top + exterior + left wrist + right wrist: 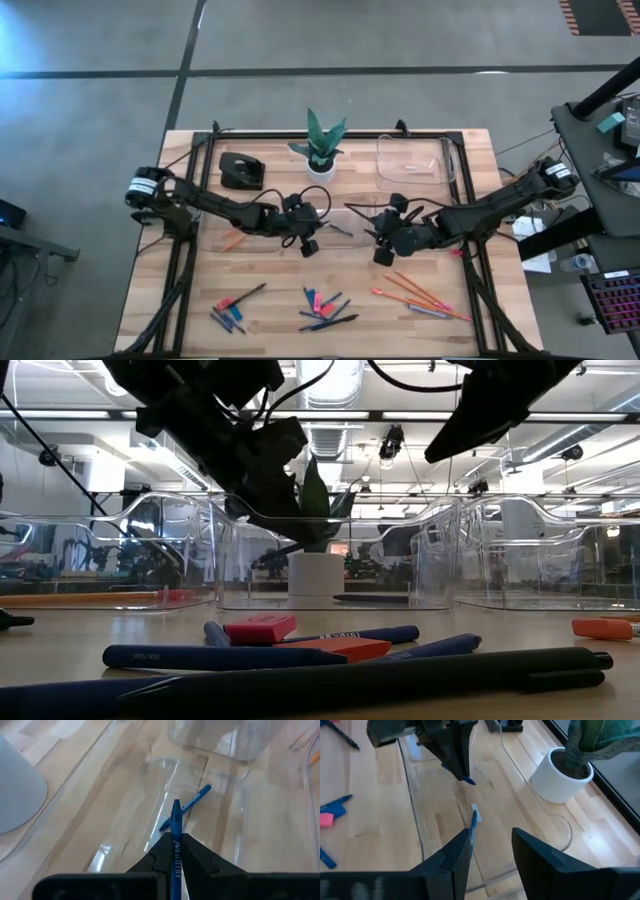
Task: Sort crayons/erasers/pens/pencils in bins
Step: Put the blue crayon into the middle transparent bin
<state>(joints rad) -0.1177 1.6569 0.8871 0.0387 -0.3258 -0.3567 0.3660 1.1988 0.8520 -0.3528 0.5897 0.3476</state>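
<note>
My left gripper [308, 243] is shut on a blue crayon [175, 820] above a clear bin [350, 213] at the table's middle. Another blue crayon [187, 804] lies on that bin's floor; it also shows in the right wrist view [472, 826]. My right gripper [382, 252] hangs open and empty just right of that bin, facing my left gripper [454, 755]. Orange pencils [420, 293] lie on the table at the near right. Blue crayons, dark pens and pink erasers [322, 309] lie loose near the front edge. My left gripper pinches the blue crayon between its two fingers, which lie along it. The crayon's free end [175, 809] sticks out past the fingertips. The fingers slant down from the table's left. The crayon is lifted clear above the bin floor.
A white plant pot [320, 166] and a black desk object [241, 171] stand at the back. A clear bin [415, 160] sits at the far right. A left bin holds an orange pencil [233, 240]. More loose sticks [230, 310] lie at the near left.
</note>
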